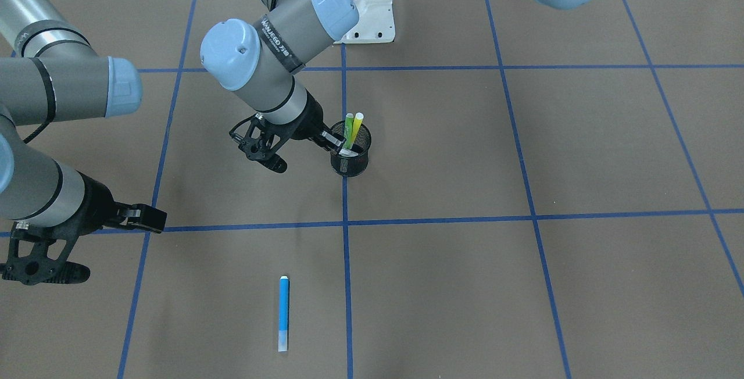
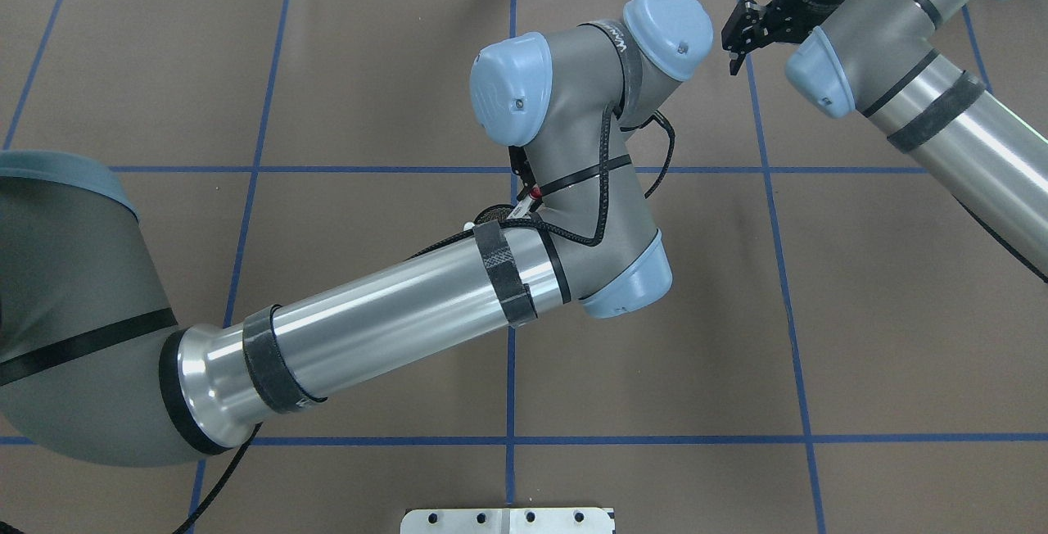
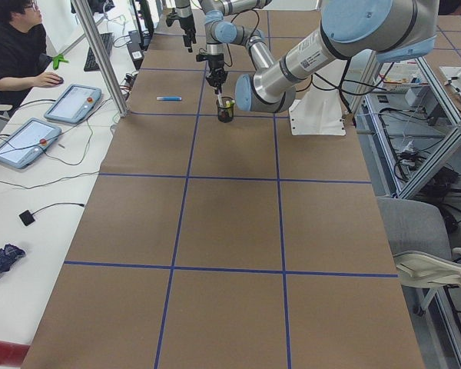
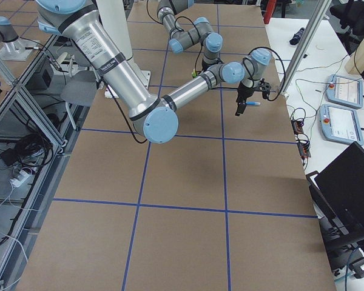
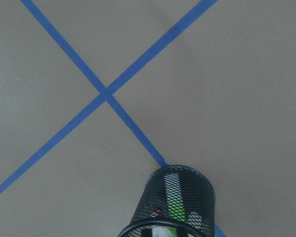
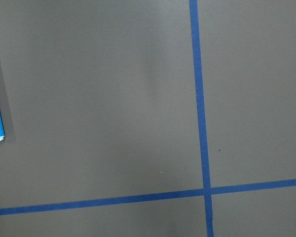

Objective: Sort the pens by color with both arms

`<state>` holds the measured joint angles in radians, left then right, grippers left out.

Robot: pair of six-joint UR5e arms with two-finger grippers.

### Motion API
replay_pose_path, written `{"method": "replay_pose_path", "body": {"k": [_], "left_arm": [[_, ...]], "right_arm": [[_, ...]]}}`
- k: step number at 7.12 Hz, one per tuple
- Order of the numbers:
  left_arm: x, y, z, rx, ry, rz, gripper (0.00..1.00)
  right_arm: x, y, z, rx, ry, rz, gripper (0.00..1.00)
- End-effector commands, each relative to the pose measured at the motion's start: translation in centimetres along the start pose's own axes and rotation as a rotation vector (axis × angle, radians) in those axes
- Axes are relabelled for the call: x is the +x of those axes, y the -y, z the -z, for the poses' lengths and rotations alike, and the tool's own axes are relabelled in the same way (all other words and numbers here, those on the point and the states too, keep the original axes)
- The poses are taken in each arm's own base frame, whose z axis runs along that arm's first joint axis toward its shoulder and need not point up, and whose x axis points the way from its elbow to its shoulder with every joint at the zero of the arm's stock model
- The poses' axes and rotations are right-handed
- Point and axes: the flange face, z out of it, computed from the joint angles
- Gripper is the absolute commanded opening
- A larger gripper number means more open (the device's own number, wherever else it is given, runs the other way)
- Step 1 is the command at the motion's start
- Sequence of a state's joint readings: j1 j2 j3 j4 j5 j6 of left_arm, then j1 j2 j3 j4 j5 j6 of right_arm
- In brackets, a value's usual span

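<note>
Left gripper (image 1: 337, 145): positioned at the rim of the black mesh cup (image 1: 350, 165), near the centre of the table (image 1: 465, 152). It is clenched on the white pen (image 1: 347, 151). In the overhead view, the pen's upper red end shows beside the gripper body. In the left wrist view, the lower red end shows through the mesh, inside the cup.

Cup contents: the green pen (image 1: 349, 126) and the yellow pen (image 1: 357, 123) stand side by side. Both lean on the wall away from the gripper, and their tips rise above the rim.

Blue pen (image 1: 283, 312): lies flat on the table on the operators' side, well apart from the cup. It runs parallel to a blue tape line and lies nearly a pen's length from it, on the right arm's side.

Right gripper (image 1: 156, 220): hangs over the table, well apart from the blue pen and the cup. It carries nothing. Its jaws are wide open. The right wrist view shows one end of the blue pen at its left edge.
</note>
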<state>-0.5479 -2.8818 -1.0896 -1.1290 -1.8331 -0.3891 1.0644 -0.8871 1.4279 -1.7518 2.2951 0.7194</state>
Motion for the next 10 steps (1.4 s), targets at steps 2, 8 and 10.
{"method": "replay_pose_path", "body": {"k": [2,8,10], "left_arm": [[-1.2,-3.8,7.4,0.054,-0.011,0.005,0.00],[-9.9,-8.5,15.1,0.408,-0.143,0.297,0.00],[-12.4,-7.1,12.1,0.537,-0.198,0.382,0.00]], "right_arm": [[-0.5,-0.5,0.8,0.010,0.012,0.012,1.00],[-0.9,-0.7,1.6,0.022,0.020,0.017,1.00],[-0.6,-0.6,1.5,0.028,0.014,0.013,1.00]]}}
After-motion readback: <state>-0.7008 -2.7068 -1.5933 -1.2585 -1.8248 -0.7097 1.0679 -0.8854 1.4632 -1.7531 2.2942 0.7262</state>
